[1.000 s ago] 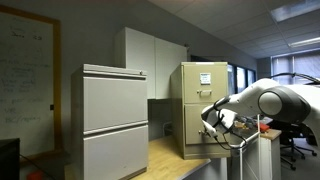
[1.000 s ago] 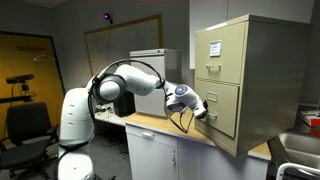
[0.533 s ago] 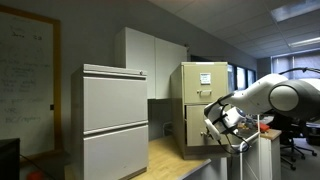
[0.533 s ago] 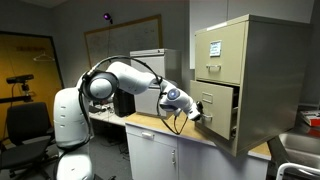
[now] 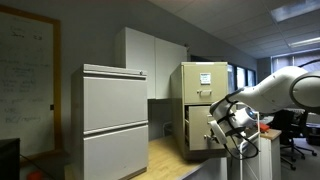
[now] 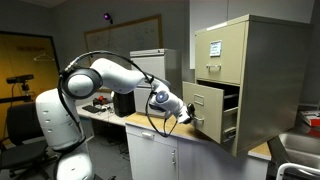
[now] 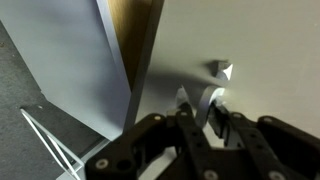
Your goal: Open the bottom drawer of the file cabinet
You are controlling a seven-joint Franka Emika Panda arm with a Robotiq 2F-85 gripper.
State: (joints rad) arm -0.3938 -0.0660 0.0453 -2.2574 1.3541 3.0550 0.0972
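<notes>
**Bottom drawer partly out, pincer on its handle**

Bottom drawer [image 6: 205, 112] is the lowest one in the file cabinet [image 6: 262, 70], the narrow tan unit standing on the end of the wooden surface [image 6: 145, 123]. Its plain front sits well clear of the cabinet face. A tan side wall is exposed, with a dark gap behind the front, and its rear end is inside the cabinet body. The opposite side shows the same in an exterior view: drawer [image 5: 196, 128] sticks out of the cabinet [image 5: 205, 85] toward the arm.

Upper drawer [image 6: 222, 48] is flush with the cabinet face, with a paper label on its front.

Pincer [image 6: 186, 117] is at the middle of the bottom drawer's front, at handle height. Arm [image 6: 110, 72] arcs over from the white base and reaches across the surface to it. In an exterior view the pincer [image 5: 228, 125] partly covers the drawer front, so contact isn't readable there.

Wrist view: the pincer [image 7: 213, 128] points straight at the pale drawer front [image 7: 260, 40]. The dark fingers [image 7: 186, 128] stand one on each side of the handle [image 7: 212, 100], tight against it, which reads as clamped on the handle. A small bright tab [image 7: 225, 70] sits on the front just beyond the handle; can't tell what it is.

Around it: a wide pale grey two-drawer cabinet [image 5: 112, 120] stands well apart from the tan one, a tall white cupboard [image 5: 150, 60] sits behind and between them, and a whiteboard [image 5: 25, 80] hangs on the far wall.
</notes>
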